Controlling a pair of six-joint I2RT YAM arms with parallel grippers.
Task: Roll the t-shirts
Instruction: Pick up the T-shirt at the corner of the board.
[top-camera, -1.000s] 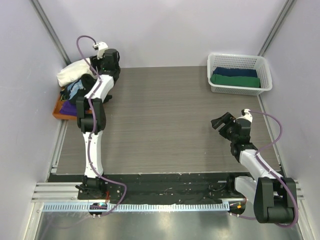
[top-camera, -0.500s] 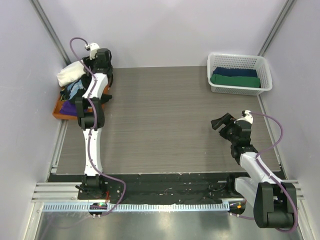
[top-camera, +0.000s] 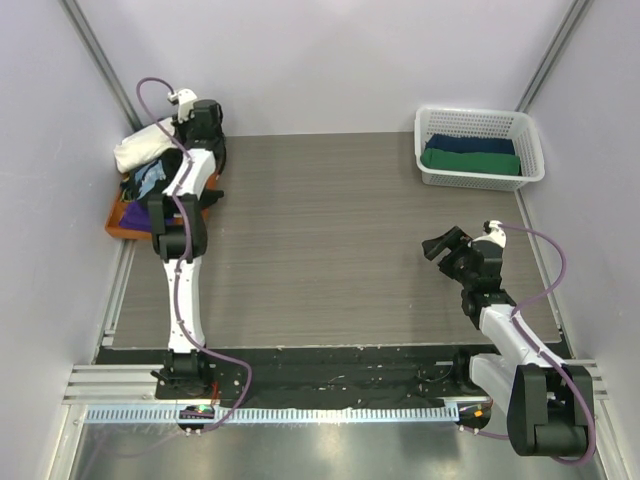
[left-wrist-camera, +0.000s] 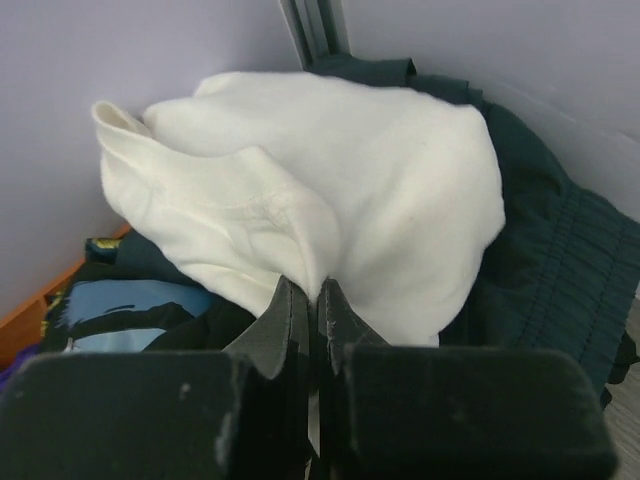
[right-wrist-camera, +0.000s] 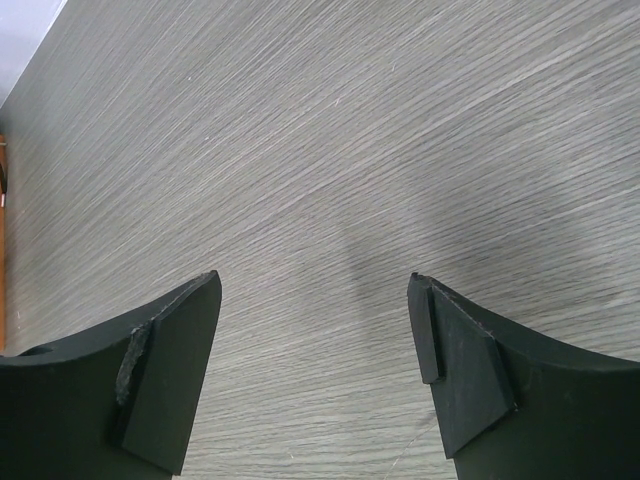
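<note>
The grey wood-grain surface (top-camera: 330, 230) is carrying everything in view. The left arm (top-camera: 180, 240) is reaching along the left edge to the far left corner. The right arm (top-camera: 495, 310) is standing folded near the right edge.

A white lattice basket (top-camera: 480, 120) is sitting at the far right corner. It is holding a navy t-shirt (top-camera: 470, 145) on its far side and a green t-shirt (top-camera: 470, 163) just beside it on the near side. Both appear to be already rolled, though the overhead view is too coarse to confirm it.

The remaining t-shirts are lying in a loose heap at the far left corner, against the wall. The cream-white t-shirt (left-wrist-camera: 380, 180) is resting on top of the heap. The dark teal t-shirt (left-wrist-camera: 560, 260) is lying under and beside it. The black t-shirt with pale-blue print (left-wrist-camera: 130, 305) is lying lower in the heap. The purple t-shirt (top-camera: 133, 215) is sitting at the near end, on the flat orange tray (top-camera: 116, 229).

The left fingers (left-wrist-camera: 300, 320) are pinching a fold at the near rim of the cream-white t-shirt, pressed together with only cloth between them. The right fingers (top-camera: 442, 243) are standing wide apart above bare surface, holding nothing.
</note>
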